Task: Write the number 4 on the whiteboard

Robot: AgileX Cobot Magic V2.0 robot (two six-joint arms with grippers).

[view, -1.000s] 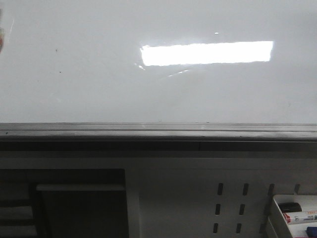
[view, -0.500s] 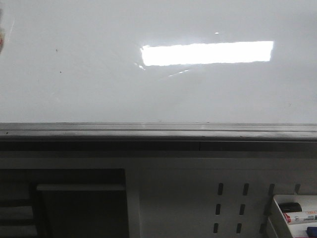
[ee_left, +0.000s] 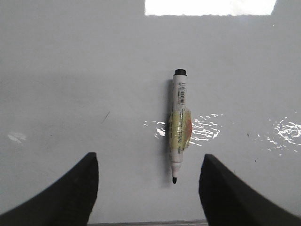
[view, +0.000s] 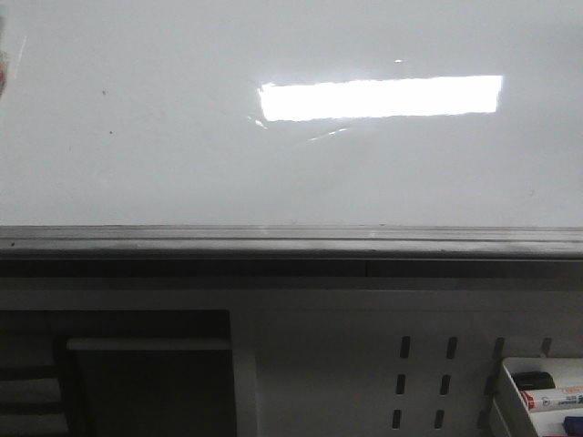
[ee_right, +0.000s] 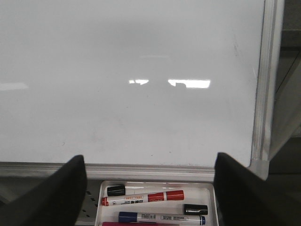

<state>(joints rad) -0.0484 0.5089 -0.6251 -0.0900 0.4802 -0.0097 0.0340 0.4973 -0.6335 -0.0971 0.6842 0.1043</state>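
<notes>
Hovering left tool (ee_left: pixel 148 181) over whiteboard (ee_left: pixel 70 70), jaws spread wide, gripping nothing. Black marker (ee_left: pixel 178 127) lying flat on board, right of centre between the jaws, uncapped tip pointing back toward the tool, long axis running straight away from it, so likely needs only a straight descent and close. No number 4 visible anywhere on board yet. Further right, right tool (ee_right: pixel 150 188) also spread and empty, above marker tray (ee_right: pixel 209 188) off the board's lower edge. Left arm clearly nearer the marker.
</notes>
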